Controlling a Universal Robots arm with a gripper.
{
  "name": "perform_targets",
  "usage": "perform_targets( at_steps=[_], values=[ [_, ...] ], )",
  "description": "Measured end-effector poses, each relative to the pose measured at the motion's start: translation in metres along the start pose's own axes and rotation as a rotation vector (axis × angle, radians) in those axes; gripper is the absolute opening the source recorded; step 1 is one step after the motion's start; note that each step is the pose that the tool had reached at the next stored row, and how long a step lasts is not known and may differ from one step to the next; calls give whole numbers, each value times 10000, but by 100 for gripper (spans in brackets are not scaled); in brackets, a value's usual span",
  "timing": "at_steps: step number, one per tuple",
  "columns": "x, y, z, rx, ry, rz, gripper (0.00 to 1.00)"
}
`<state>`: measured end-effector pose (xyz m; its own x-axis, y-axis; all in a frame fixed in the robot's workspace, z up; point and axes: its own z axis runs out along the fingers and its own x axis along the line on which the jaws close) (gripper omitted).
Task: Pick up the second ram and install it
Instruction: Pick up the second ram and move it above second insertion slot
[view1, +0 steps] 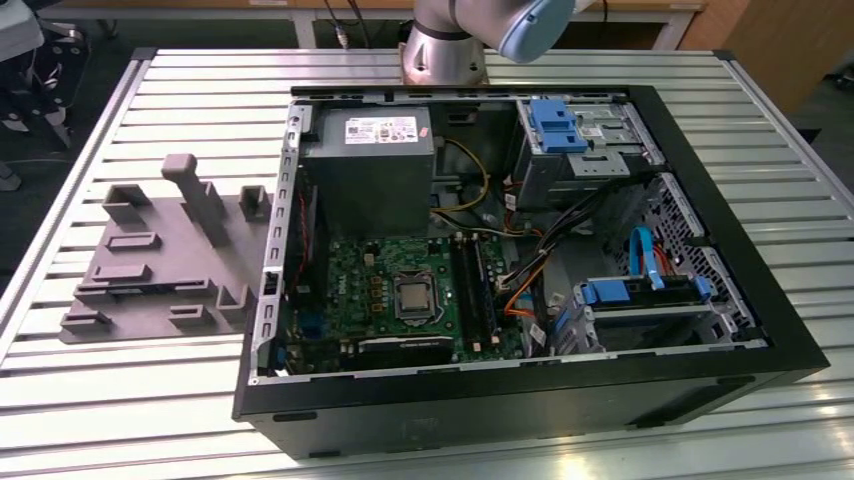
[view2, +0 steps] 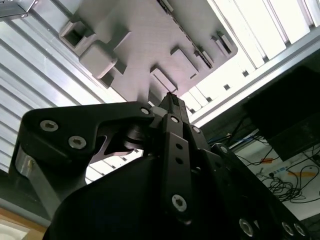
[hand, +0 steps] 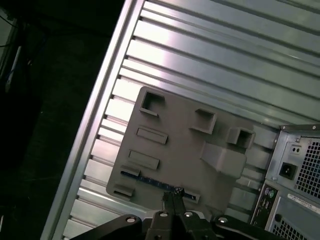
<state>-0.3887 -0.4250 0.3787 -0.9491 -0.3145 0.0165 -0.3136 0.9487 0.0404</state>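
Second ram (hand: 150, 179) in fixture (hand: 175, 135), fixture on table (hand: 210, 55) beside computer case (hand: 295, 200)

The arm (view1: 441, 45) was silver-grey metal w/ 1 pale blue cap (view1: 537, 25). The gripper (view2: 170, 100) was matte black, w/ jointed links & round silver screws (view2: 179, 202).

The arm (view1: 451, 45) enters at the top middle of the exterior view, a grey joint below a blue-capped one. In both wrist views the black pincer (view2: 170, 98) (hand: 173, 192) reaches away from the cameras, its jaws closed together, linkages folded inward.
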Motion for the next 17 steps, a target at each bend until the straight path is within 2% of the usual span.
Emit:
perform_targets(
  at_steps=[8, 17],
  values=[
    [0, 0, 0, 15, 35, -868, 11],
    [0, 0, 1, 40, 94, -2314, 11]
  ],
)
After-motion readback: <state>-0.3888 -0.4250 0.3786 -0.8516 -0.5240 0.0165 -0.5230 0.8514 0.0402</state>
